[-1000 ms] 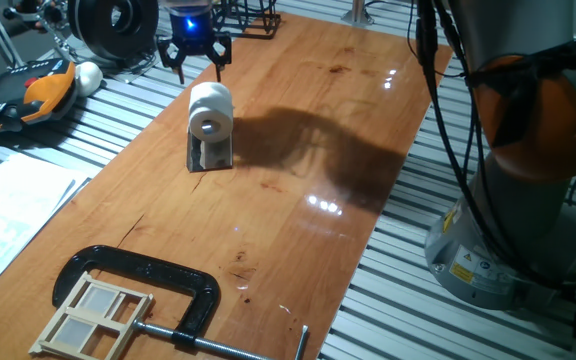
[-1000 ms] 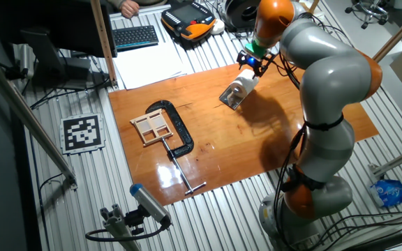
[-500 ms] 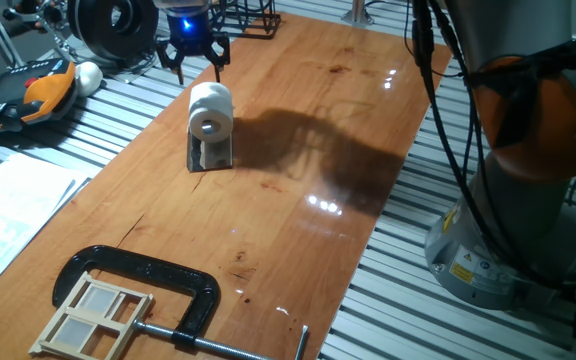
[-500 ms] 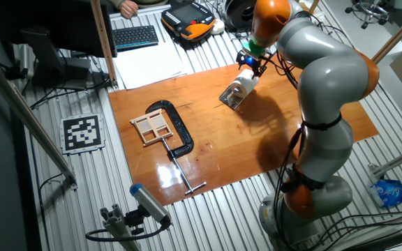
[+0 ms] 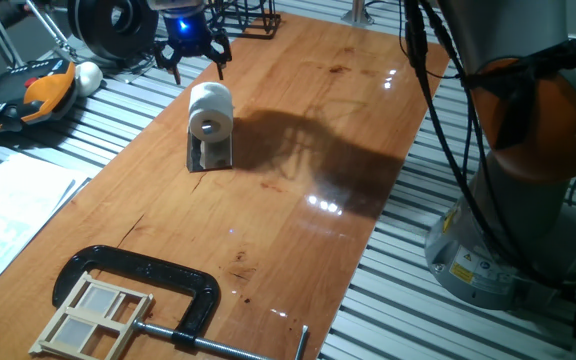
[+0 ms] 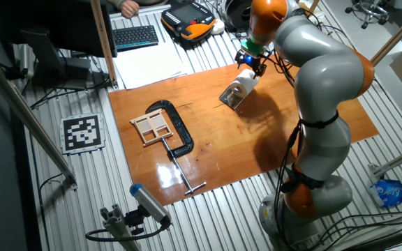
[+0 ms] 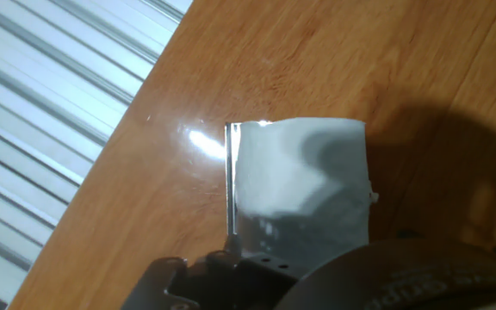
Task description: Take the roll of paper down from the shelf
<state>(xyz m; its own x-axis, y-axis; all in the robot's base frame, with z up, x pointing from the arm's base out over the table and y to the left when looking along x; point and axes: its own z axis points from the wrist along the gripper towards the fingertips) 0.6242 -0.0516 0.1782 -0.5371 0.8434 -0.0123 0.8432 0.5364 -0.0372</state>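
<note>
Hovering spread behind the roll of paper (image 5: 210, 110), the hand (image 5: 194, 52) touches nothing.

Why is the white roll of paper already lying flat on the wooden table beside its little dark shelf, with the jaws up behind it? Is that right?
Not quite. The roll of paper is on the shelf, not on the wooden table; one fixed view shows this. The gripper does hang behind it.

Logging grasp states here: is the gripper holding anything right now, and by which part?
Nothing is held. The gripper hangs open behind and above the roll of paper, which sits untouched on the shelf.
</note>
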